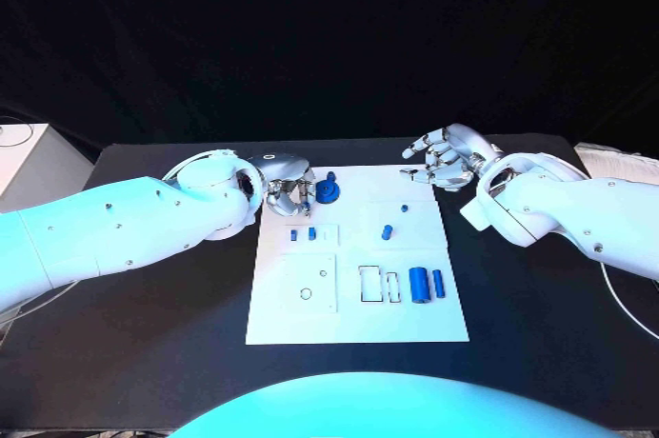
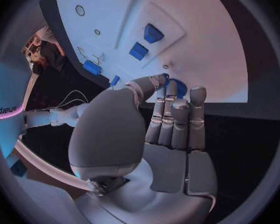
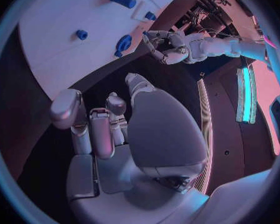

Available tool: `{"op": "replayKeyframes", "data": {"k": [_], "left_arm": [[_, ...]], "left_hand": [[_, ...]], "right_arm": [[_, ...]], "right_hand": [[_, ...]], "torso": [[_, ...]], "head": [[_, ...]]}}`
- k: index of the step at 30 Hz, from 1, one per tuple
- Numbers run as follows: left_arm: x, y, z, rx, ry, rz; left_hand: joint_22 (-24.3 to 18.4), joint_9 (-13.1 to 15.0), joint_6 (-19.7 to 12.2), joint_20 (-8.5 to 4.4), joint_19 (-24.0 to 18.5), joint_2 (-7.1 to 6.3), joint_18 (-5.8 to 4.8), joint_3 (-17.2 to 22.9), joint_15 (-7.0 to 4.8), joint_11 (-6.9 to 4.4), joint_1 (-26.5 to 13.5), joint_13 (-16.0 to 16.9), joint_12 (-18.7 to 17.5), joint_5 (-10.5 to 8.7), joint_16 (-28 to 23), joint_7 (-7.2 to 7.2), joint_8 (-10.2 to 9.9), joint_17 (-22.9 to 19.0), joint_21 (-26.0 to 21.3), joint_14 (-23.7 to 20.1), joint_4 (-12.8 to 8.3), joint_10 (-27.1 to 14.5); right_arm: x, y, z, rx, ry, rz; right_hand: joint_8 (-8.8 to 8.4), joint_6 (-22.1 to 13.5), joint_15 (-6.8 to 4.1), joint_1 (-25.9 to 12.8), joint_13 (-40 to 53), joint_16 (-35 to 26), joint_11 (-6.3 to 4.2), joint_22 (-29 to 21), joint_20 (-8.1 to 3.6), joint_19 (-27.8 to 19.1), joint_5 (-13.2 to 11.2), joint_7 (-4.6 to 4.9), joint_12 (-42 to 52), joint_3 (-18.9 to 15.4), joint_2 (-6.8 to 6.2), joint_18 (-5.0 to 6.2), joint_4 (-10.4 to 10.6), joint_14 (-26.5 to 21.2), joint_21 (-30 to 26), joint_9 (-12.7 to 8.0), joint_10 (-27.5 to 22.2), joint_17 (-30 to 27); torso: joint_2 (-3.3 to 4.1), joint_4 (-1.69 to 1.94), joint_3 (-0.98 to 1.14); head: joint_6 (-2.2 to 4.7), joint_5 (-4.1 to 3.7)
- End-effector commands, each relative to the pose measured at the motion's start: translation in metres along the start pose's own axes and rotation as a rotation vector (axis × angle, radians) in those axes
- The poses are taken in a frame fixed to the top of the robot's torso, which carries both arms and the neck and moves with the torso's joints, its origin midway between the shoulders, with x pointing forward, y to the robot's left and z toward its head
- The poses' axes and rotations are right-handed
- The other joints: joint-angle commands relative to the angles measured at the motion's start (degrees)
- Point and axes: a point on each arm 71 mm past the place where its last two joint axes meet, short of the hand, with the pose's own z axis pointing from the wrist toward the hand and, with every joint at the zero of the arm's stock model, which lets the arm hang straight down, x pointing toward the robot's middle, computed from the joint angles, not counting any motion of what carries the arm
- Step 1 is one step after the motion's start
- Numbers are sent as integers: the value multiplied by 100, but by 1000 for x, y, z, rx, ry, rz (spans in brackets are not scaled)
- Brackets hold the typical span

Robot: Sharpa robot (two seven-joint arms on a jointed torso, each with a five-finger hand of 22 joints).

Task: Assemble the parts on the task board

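Left hand [image 1: 286, 192] at the task board [image 1: 357, 324] far-left corner, fingers beside a round blue part [image 1: 327, 189] there. Right hand [image 1: 447, 157] off the board's far-right corner, fingers spread, holding nothing. No legible writing on the board.

The task board [image 1: 357, 324] lies in the middle of the surface [image 1: 165, 362]. At its far left corner sits a round part [image 1: 327, 189], with the left hand [image 1: 286, 192] just beside it at the board's left edge. The right hand [image 1: 442, 156] is off the far right corner — apart from the board. Two small parts [image 1: 302, 234] stand side by side left of centre, and two more [image 1: 395, 221] right of them. Nearer the robot, on the right half, two cylinders [image 1: 428, 284] lie side by side.
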Motion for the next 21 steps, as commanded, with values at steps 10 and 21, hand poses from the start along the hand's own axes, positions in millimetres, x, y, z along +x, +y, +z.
{"op": "replayKeyframes", "data": {"k": [10,21], "left_arm": [[5,1,3,-9,40,5],[7,0,2,-6,57,3]], "left_hand": [[-5,13,61,25,0,-7,-22,-6,5,-1,-64,8,-67,3,36,0,-48,-13,8,23,-20,61],[-3,15,63,25,0,-6,-23,-7,5,-2,-68,8,-79,2,35,0,-53,-18,8,20,-18,66]], "right_arm": [[1,1,0,-11,10,-3],[1,1,0,-10,10,-4]], "right_hand": [[36,21,-54,-25,6,-32,-14,-1,-21,-7,19,-1,11,38,-39,88,-6,135,-28,-5,22,122],[36,21,-54,-25,6,-32,-14,-1,-21,-7,19,-1,11,38,-39,88,-6,135,-28,-5,22,122]], "torso": [[0,-2,1],[-2,2,5]], "head": [[1,6],[1,3]]}}
